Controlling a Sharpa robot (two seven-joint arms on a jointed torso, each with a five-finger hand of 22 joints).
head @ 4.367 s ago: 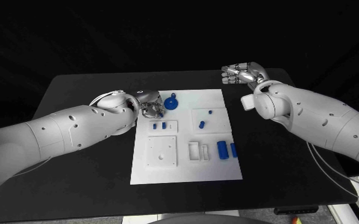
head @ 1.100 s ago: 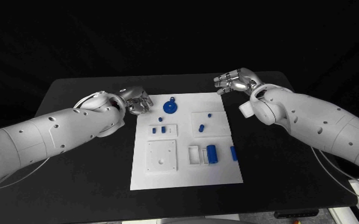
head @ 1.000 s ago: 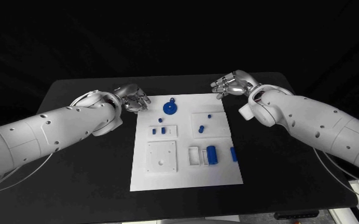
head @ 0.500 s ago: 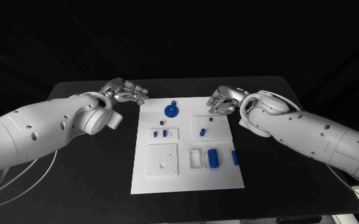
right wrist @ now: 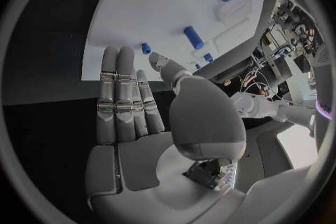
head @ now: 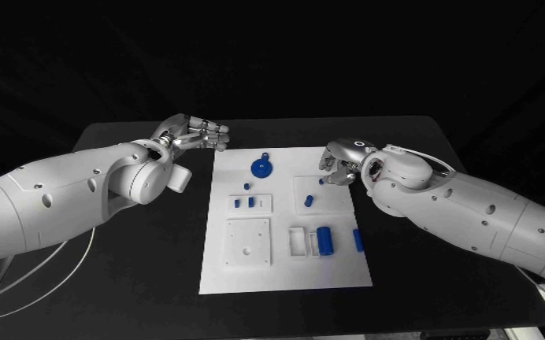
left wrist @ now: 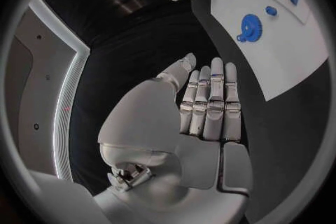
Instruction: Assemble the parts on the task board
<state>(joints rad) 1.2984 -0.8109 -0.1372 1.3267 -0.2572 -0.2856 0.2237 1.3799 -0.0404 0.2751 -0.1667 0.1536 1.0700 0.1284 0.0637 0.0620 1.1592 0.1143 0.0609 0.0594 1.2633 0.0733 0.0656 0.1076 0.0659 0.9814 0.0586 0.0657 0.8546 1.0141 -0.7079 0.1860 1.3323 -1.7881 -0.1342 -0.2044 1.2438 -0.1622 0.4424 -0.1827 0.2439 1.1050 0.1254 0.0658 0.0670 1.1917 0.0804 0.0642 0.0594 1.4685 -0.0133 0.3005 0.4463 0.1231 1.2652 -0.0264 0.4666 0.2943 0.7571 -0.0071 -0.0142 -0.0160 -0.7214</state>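
Task board (head: 287, 265) lies between the empty, flat-fingered left hand (head: 195, 134) and right hand (head: 339, 160), blue gear (head: 261, 168) untouched.

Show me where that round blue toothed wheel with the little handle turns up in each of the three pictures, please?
Head view: the blue wheel lies near the far end of the white board, between the two hands.
Left wrist view: the same wheel sits on the board beyond the left hand.
Right wrist view: I cannot find it.
Shared landmark: the white board, seen in all three, including the right wrist view.
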